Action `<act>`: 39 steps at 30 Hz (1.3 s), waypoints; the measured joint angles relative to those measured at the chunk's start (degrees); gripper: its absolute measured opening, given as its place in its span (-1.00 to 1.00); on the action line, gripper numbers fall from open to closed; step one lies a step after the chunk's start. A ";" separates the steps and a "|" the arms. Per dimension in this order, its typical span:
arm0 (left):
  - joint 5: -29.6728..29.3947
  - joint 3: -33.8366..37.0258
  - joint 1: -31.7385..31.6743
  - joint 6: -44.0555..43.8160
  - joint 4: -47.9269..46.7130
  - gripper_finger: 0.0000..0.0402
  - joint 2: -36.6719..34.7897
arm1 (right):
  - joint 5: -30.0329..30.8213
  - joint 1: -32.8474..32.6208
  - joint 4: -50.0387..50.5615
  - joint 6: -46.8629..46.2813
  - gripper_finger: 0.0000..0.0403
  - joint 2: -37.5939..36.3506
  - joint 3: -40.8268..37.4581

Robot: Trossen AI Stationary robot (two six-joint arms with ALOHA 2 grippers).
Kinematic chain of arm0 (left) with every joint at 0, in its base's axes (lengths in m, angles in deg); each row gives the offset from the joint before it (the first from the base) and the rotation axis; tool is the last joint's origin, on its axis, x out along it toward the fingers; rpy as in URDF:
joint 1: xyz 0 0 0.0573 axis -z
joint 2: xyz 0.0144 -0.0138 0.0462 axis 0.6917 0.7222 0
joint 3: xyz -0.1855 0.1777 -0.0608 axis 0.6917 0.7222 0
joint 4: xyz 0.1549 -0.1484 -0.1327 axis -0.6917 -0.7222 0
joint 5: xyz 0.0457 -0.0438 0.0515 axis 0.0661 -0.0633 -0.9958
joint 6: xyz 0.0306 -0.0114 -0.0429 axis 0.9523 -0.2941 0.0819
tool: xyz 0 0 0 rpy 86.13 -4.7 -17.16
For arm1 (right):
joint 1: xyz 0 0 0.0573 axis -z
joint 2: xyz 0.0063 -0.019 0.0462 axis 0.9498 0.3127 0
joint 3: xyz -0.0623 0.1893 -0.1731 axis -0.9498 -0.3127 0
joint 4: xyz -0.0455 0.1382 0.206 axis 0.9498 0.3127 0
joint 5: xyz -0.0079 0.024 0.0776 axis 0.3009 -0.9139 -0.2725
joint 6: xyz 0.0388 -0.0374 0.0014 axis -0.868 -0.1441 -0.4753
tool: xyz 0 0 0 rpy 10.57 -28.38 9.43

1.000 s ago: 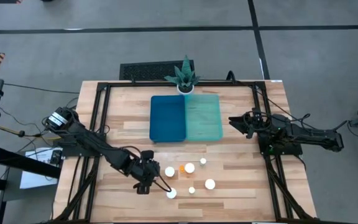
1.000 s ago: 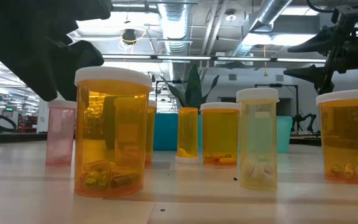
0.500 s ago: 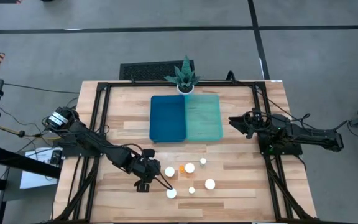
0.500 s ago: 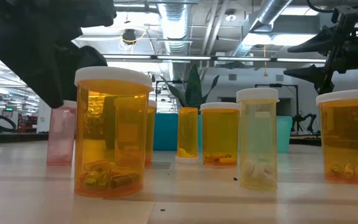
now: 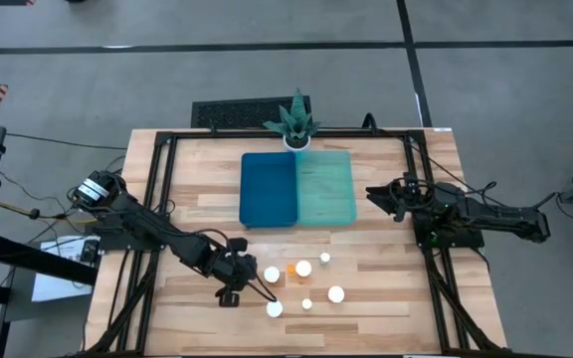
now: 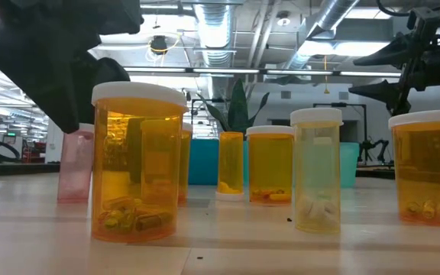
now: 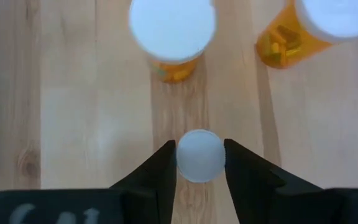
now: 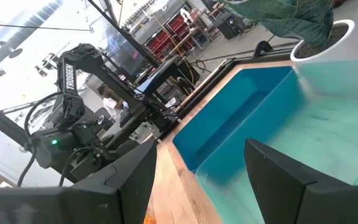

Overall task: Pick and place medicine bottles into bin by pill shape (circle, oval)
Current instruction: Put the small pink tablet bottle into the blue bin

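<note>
Fingers point(image 7: 160, 171) of the left gripper point(image 5: 250, 281) straddle a small pink pill bottle with a narrow round white cap point(image 7: 200, 155), one dark pad on each side of the cap. Contact is hard to judge, so whether the bottle is gripped cannot be told from these views. It stands upright on the pale wooden table point(image 5: 207, 214), at the left edge of the bottle cluster.

Just past it from the wrist stand two wider-capped amber bottles point(image 7: 173, 34) (one holds yellow oval capsules, seen through its wall). More white-capped bottles point(image 5: 303, 268) lie scattered on the plant side of the gripper; between them and the plant sit two bins side by side, a dark blue bin point(image 5: 269, 188) and a pale teal bin point(image 5: 325, 187).

The right gripper point(image 5: 378, 194) waits beside the teal bin, its fingers spread wide.

Risks, as a judgement: the hold is high, on the cap only, so an uneven squeeze could tip or spin the bottle out. A careless lift towards the bins could also knock over the two near neighbours. The pill shape in this bottle is hidden, so the bin choice may go wrong.
</note>
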 joint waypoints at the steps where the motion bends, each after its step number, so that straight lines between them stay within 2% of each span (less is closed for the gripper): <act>1: 0.04 -0.11 -0.17 -0.76 -0.99 -0.45 -0.20 | 0.00 0.00 0.01 0.02 0.27 0.00 0.00; 7: -0.02 -2.40 -2.46 -2.38 -5.90 -0.46 -3.48 | 0.00 0.00 0.42 0.02 0.27 0.00 -0.02; 12: -2.06 -4.70 -7.87 -2.57 -9.98 -0.44 -10.12 | 0.00 0.00 0.61 0.00 0.27 -0.02 -0.04; 18: -5.18 -9.55 -19.62 -2.37 -13.09 -0.44 -18.27 | 0.00 0.00 0.97 0.00 0.27 -0.04 -0.04; 21: -7.54 -12.02 -26.70 1.14 -12.83 -0.44 -19.90 | 0.02 0.00 0.91 0.00 0.27 -0.04 -0.04; 26: -5.24 -15.67 -38.76 8.75 -12.56 -0.42 -17.70 | 0.28 0.00 0.89 0.00 0.27 -0.04 -0.04; 31: -0.84 -15.85 -48.34 12.10 -12.94 -0.41 -10.96 | 0.31 0.00 0.87 0.00 0.27 -0.04 -0.04; 35: -0.41 -15.83 -53.47 14.11 -11.90 -0.41 -4.15 | 0.37 0.00 0.87 0.00 0.27 -0.04 -0.04; 39: -0.20 -15.82 -55.87 16.44 -10.46 -0.41 2.00 | 0.42 0.01 0.88 0.00 0.27 -0.04 -0.04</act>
